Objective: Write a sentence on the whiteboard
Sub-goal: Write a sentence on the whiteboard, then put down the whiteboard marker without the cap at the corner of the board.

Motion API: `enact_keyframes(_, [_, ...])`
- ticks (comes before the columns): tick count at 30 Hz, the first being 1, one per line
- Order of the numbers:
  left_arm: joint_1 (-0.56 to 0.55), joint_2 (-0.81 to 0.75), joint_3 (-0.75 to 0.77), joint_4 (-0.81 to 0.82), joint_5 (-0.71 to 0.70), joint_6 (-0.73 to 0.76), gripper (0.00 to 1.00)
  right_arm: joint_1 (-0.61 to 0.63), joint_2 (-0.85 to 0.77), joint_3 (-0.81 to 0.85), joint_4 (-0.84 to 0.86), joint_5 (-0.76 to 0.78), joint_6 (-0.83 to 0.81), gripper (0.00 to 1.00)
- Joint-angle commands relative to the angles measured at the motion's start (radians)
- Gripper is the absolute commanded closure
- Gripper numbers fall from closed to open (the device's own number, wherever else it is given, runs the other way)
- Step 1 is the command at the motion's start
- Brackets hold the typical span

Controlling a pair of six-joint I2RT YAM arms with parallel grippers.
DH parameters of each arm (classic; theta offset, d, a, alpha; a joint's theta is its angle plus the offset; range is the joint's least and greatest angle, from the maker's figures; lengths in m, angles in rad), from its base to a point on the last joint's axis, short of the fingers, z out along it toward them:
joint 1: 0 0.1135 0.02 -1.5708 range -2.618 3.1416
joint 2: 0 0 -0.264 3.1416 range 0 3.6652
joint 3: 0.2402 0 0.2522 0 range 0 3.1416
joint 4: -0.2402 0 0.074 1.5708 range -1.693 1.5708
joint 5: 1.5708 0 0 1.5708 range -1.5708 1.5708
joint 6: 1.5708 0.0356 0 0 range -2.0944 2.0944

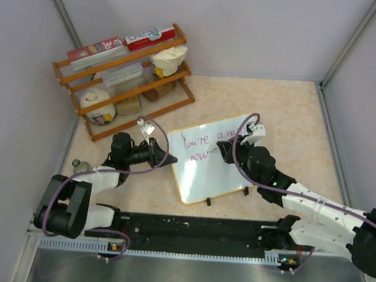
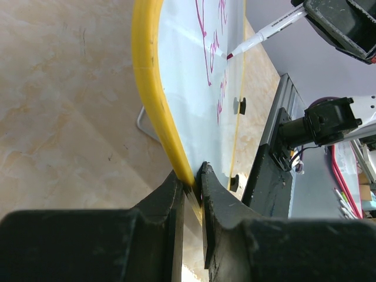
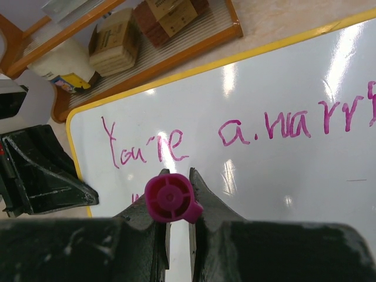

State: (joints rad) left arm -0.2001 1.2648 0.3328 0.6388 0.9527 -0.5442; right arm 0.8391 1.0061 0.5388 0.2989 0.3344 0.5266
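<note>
Left claw (image 2: 192,174) pinching whiteboard (image 1: 206,178) rim, right claw (image 3: 178,172) clamped on magenta marker (image 3: 169,198), tip touching whiteboard

Whiteboard mid-table, between the two arms.
The whiteboard (image 1: 205,171) sits on the table (image 1: 293,116), its two clips (image 1: 208,201) along the near edge. The left gripper (image 1: 166,156) meets its left edge, jaws either side of the rim. The right gripper (image 1: 229,148) is over the board's right half, holding a marker (image 2: 267,32) tip-down on the board. A shelf rack (image 1: 124,78) stands behind, to the left.
</note>
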Motion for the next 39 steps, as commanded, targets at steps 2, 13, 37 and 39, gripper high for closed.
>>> enact_keyframes(2, [0.001,-0.012,0.0,0.035,-0.04,0.078,1.0,-0.02,-0.024,0.015,-0.012,-0.001,-0.019,1.0])
enact_keyframes(13, [0.001,-0.035,-0.003,0.03,-0.048,0.081,0.95,-0.038,-0.234,-0.034,-0.099,-0.04,0.029,1.0])
enact_keyframes(37, [0.002,-0.467,-0.054,-0.262,-0.412,0.099,0.12,-0.041,-0.504,-0.194,-0.429,-0.218,0.332,1.0])
enact_keyframes(39, [0.001,-0.553,-0.054,-0.307,-0.466,0.093,0.06,-0.041,-0.512,-0.198,-0.461,-0.23,0.367,1.0])
